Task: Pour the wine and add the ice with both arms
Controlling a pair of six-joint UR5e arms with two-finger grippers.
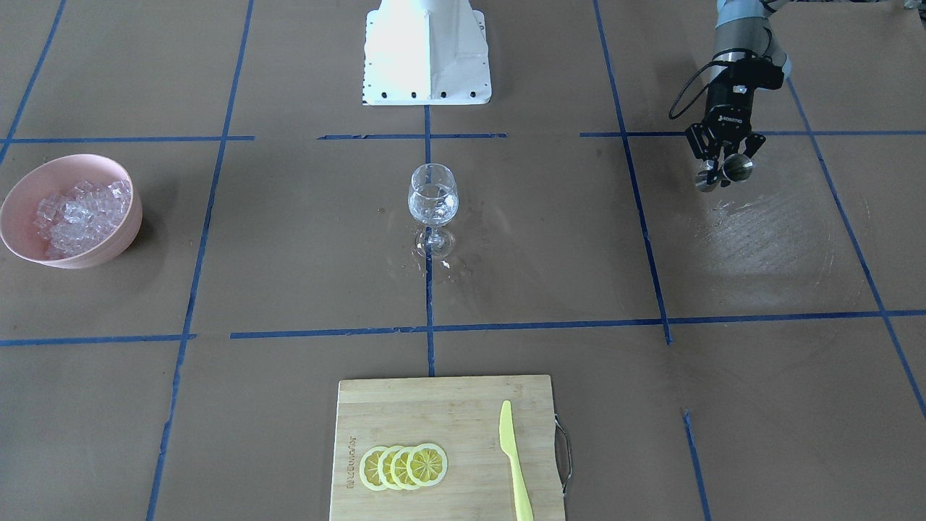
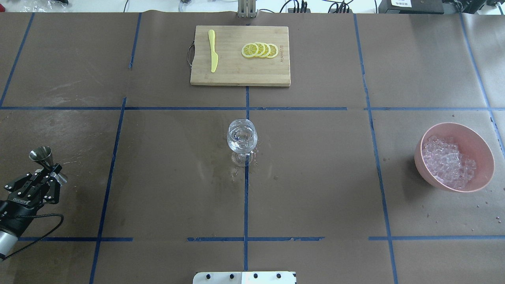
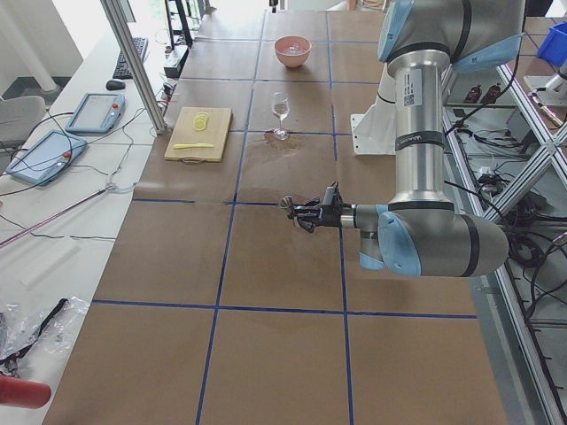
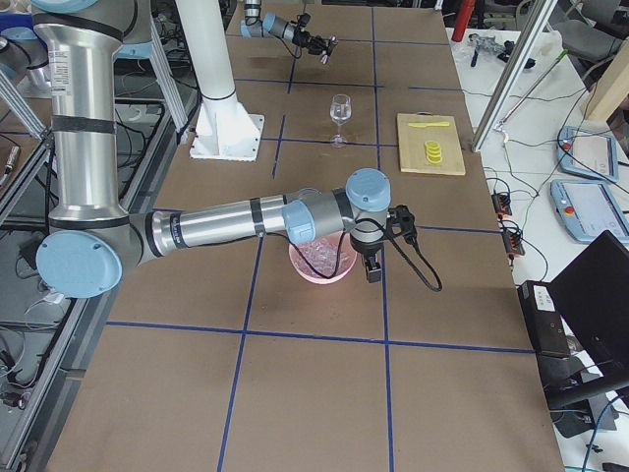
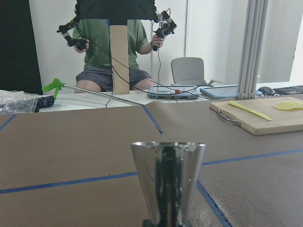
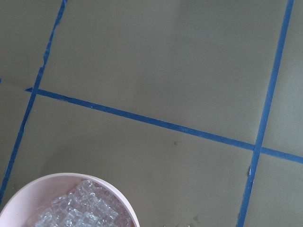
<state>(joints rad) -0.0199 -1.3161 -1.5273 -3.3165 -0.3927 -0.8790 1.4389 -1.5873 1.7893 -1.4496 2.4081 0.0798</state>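
Observation:
A wine glass stands upright at the table's centre with a little clear wine in it; it also shows in the front view. Ice cubes fill a pink bowl on the robot's right. My left gripper is shut on a steel jigger, held upright above the table far to the left of the glass. The jigger shows at the bottom centre of the left wrist view. My right gripper shows only in the exterior right view, beside the bowl; it is open.
A bamboo cutting board at the far edge holds lemon slices and a yellow knife. The white robot base stands at the near edge. Wet marks lie around the glass foot.

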